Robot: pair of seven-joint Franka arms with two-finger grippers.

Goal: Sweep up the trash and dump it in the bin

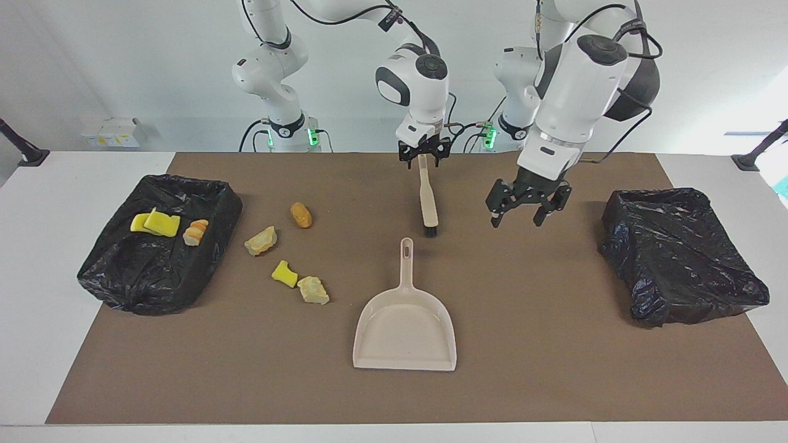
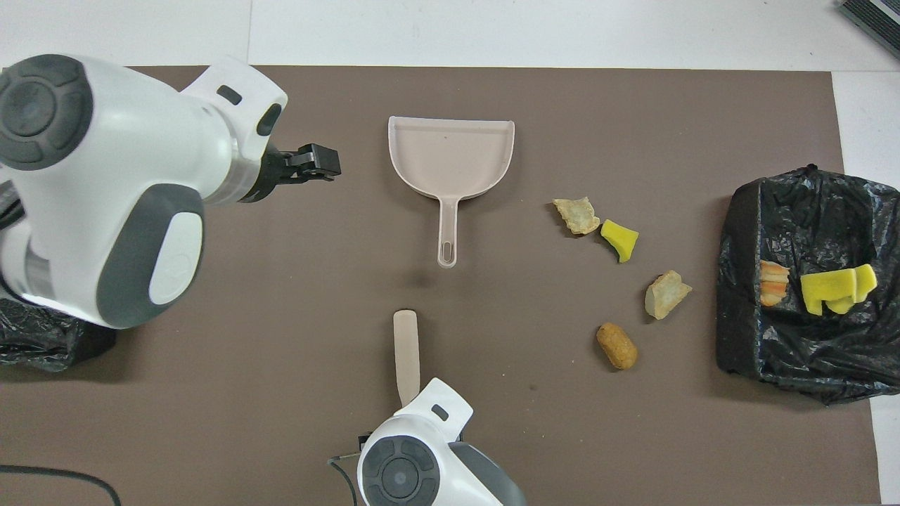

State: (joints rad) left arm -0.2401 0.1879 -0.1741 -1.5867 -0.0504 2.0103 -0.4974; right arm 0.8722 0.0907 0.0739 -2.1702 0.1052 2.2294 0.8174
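Note:
My right gripper [image 1: 422,155] is closing on the robot-side end of a beige brush [image 1: 428,209] [image 2: 406,348], whose black bristle end rests on the mat. The beige dustpan [image 1: 404,332] [image 2: 450,158] lies farther out, with its handle pointing at the brush. My left gripper [image 1: 517,220] [image 2: 313,160] hangs open over bare mat beside the brush. Loose trash lies toward the right arm's end: a brown nugget [image 1: 301,215], two tan chunks [image 1: 261,240] [image 1: 313,290] and a yellow piece [image 1: 284,274]. The black-lined bin [image 1: 154,283] there holds yellow sponge pieces [image 1: 157,223] and an orange-tan scrap [image 1: 196,232].
A second black-lined bin [image 1: 677,258] sits at the left arm's end of the brown mat [image 1: 554,369]. White table shows around the mat's edges.

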